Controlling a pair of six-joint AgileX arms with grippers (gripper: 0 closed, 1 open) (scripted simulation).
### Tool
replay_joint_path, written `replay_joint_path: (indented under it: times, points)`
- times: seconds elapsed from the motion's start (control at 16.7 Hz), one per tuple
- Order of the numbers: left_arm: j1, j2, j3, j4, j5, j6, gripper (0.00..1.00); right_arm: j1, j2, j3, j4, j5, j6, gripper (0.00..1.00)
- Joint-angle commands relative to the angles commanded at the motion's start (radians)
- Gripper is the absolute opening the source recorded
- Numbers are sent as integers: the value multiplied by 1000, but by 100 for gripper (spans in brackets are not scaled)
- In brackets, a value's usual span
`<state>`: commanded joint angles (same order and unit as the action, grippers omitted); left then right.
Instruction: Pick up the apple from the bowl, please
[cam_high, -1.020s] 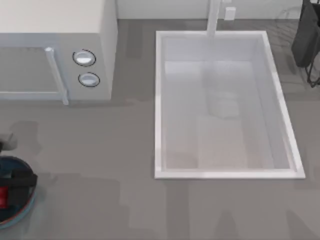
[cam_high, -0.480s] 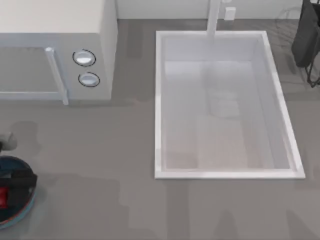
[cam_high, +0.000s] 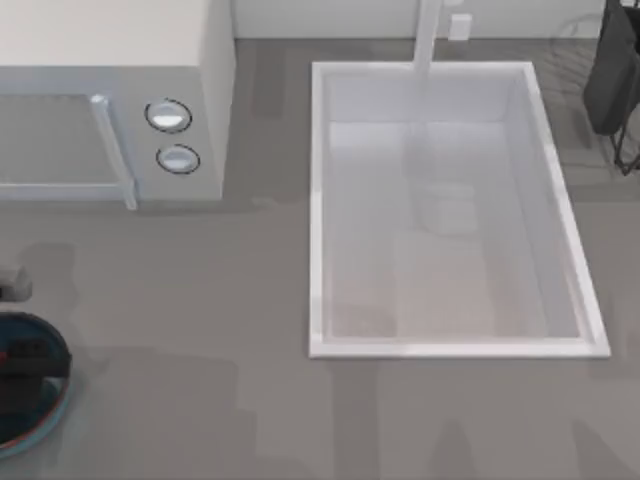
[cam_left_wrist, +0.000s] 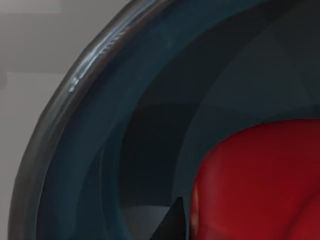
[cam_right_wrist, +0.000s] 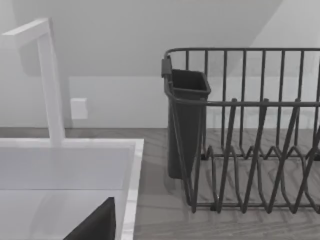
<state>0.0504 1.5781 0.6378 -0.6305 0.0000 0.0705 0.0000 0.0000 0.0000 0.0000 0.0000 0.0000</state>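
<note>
The grey desk (cam_high: 200, 330) has a big white sink (cam_high: 445, 210) set into it, with a microwave (cam_high: 110, 100) over at the back left. The teal bowl (cam_high: 55, 415) sits at the desk's left edge, and the left claw (cam_high: 22, 375) hangs right over it, dark against the blue. Can't tell how wide it's open. The left wrist view has the red apple (cam_left_wrist: 260, 185) sitting inside the bowl, right up close.
</note>
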Motion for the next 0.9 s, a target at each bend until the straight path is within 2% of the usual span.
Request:
replay_joint_path:
  times: [0.48,0.54,0.72,0.9]
  points:
    - [0,0,0,0,0,0,0,0,0,0,0,0,0,100]
    - [-1,-68,44,-48,-43,12,0,0,0,0,0,0,0,100]
    - [-1,-63,80,-84,-43,12,0,0,0,0,0,0,0,100]
    - [-3,-56,208,-216,-44,10,0,0,0,0,0,0,0,100]
